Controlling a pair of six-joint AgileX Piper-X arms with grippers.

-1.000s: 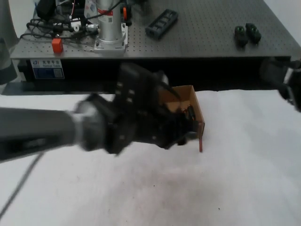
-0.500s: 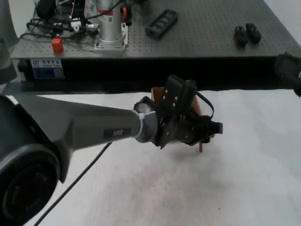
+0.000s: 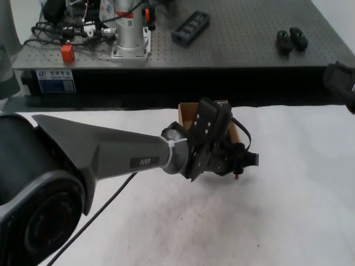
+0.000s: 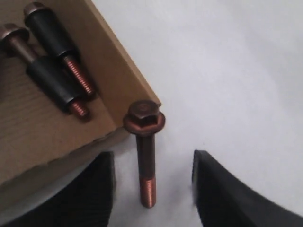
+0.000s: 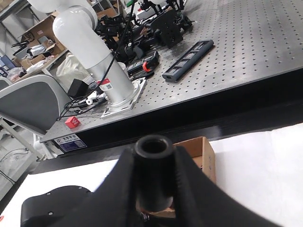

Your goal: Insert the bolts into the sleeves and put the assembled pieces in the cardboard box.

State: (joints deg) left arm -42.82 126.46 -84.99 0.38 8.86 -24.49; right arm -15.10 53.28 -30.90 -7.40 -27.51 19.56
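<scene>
My left hand (image 4: 152,179) gapes empty over a bolt (image 4: 146,156) by the box (image 4: 113,71) corner, two sleeved bolts (image 4: 52,80) lying inside; my right hand (image 5: 154,161) grips a sleeve (image 5: 152,182).

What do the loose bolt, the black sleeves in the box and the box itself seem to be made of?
Loose bolt: metal, seemingly copper-plated; reddish-brown sheen, cut threads, hex flange head.
Sleeves: matte black, probably rubber or plastic; no glint shows.
Cardboard box: brown corrugated cardboard; fine ribbing on its floor, raw cut edge.
</scene>
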